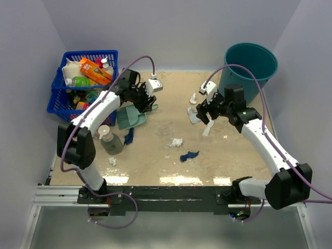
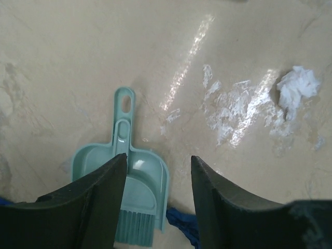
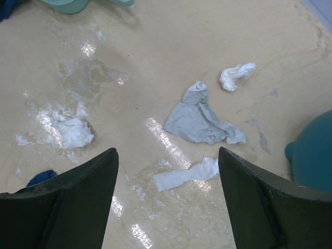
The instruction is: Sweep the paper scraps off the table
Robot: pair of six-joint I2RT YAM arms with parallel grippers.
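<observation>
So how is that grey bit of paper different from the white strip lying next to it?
The grey scrap is pale grey-blue; the white strip is plain white. The grey scrap is larger, a broad crumpled sheet, while the white strip is narrow and long. Both lie loose on the table, close together but not touching, and neither is held.

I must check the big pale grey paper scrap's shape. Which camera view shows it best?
The right wrist view: the grey scrap lies whole and close, every fold visible. The top external view shows it only as a small pale patch. The left wrist view does not show it.
</observation>
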